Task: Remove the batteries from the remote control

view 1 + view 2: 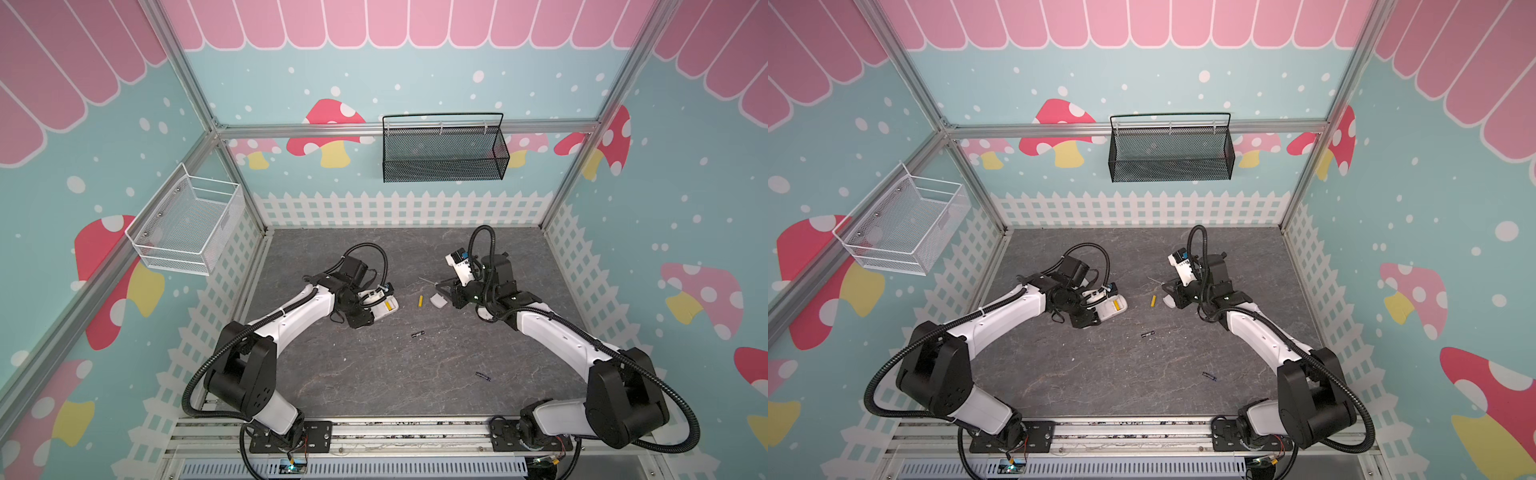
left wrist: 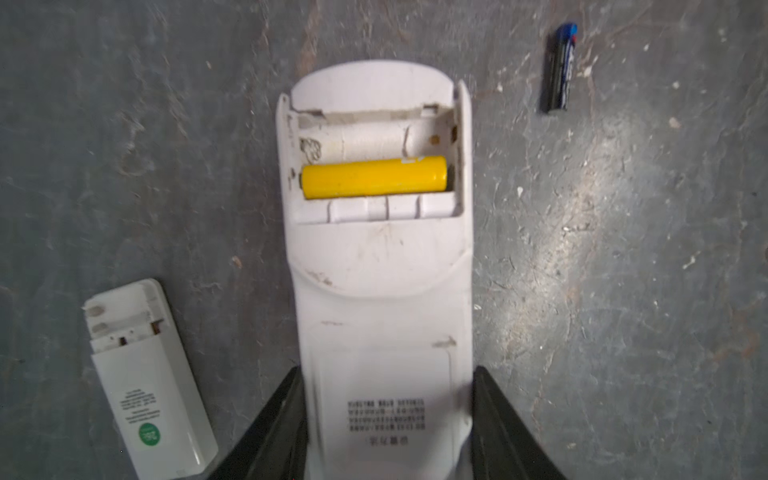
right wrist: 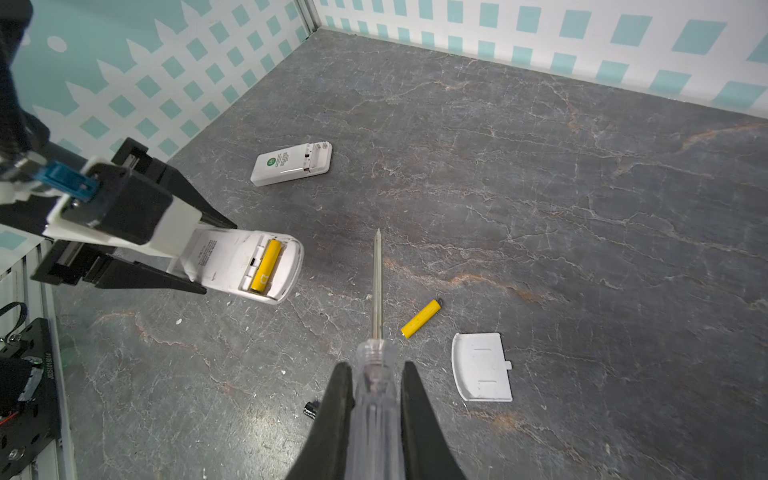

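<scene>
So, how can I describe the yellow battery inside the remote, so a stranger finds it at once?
On the grey table, the left gripper holds a white remote with its battery compartment open. The yellow battery lies in one slot there, beside an empty slot. Its yellow twin lies loose on the table instead.

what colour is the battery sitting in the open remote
Yellow. The battery lying in the remote compartment shows best in the left wrist view.
</scene>
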Robot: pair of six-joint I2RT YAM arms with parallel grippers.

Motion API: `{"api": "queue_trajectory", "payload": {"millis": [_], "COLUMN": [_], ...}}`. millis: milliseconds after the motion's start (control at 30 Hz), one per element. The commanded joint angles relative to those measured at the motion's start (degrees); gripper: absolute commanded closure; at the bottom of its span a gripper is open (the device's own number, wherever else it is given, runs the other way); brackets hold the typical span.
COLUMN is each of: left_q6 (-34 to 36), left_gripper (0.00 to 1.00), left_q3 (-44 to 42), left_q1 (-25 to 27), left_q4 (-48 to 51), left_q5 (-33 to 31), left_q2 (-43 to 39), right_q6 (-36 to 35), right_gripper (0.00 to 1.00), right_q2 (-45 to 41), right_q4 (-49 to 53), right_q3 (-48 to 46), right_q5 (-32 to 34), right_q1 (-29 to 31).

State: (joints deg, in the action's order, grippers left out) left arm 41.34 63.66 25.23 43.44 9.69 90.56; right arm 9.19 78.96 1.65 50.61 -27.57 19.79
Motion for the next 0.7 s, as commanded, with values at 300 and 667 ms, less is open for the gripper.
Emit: {"api": "queue_trajectory", "payload": {"millis": [300,667], "left_q6": [-1.6,-1.5], "left_gripper": [0.95,0.55], "left_q3": [-6.0,-5.3], "left_q1": [0.1,0.3], "left_q4": [-0.9,-1.3], "left_q5": [2.4,-0.5], "left_q2": [1.4,2.9], "right_q6": [2.2,1.7], "right_gripper": [1.0,1.0], "right_q2": [1.0,-0.7], "right_q4": [-0.8,-1.6], "right_q3": [-2.9,-5.2], "right_q5": [-3.8,-4.2], "right_q1": [-1.1,-1.1]}}
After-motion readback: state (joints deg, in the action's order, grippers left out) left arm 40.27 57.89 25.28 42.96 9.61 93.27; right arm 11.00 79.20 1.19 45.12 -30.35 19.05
